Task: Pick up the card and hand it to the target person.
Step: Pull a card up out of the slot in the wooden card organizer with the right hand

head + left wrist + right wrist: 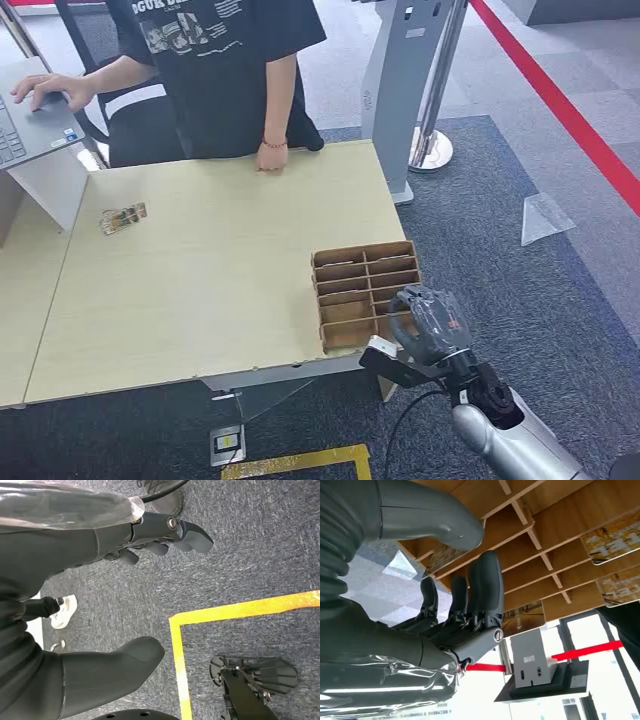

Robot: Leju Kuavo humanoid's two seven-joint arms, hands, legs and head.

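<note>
Currently the right hand [423,322] hovers at the near right corner of the wooden card rack [355,270], positioned there because the rack holds the cards to be picked. In the right wrist view the fingers [486,587] are extended and slightly curled toward the thin wooden dividers, with the thumb [444,517] apart from them and nothing between: the hand is released and holds no card. Printed cards [610,542] stand upright in several compartments, glossy and rectangular; one card [523,617] sits in the compartment just beyond the fingertips and is judged the likely target. The rack is a shallow tray of light brown board, divided into narrow slots.

The left hand [162,537] hangs beside the body over dark grey carpet, fingers loosely spread and grasping nothing, since this step needs one arm.

The table [189,290] has a smooth pale wood-grain top. A person [219,70] in a black printed shirt stands at its far edge with one hand [270,157] resting on it, placed to receive the card. Several other small cards lie fanned together on the table's far left.
</note>
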